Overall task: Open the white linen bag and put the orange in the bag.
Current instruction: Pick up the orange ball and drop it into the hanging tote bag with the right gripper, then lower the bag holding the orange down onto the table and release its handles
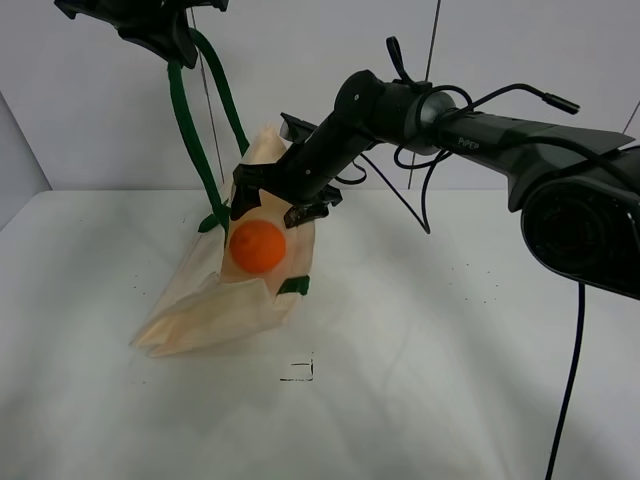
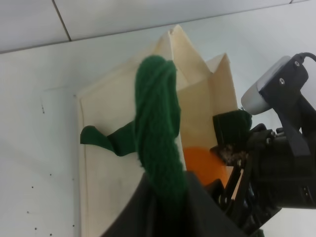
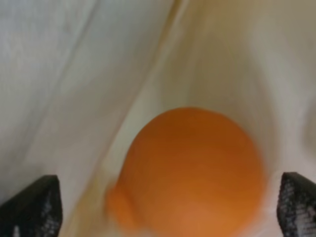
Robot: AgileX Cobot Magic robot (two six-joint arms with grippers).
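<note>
My left end effector (image 1: 175, 50) clamps the green handle (image 1: 190, 130) of the white linen bag (image 1: 215, 305); my right end effector (image 1: 272, 208) is wide open above the orange (image 1: 258, 247).

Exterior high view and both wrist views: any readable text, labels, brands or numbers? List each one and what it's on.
"PiPER": small white print on the right arm in the exterior high view; tiny, so the reading is uncertain.
Black corner mark on the table: a drawn bracket, not a letter or number.
White linen bag: no print visible.
Orange: no sticker or label visible.
Left wrist and right wrist views: no text.
</note>
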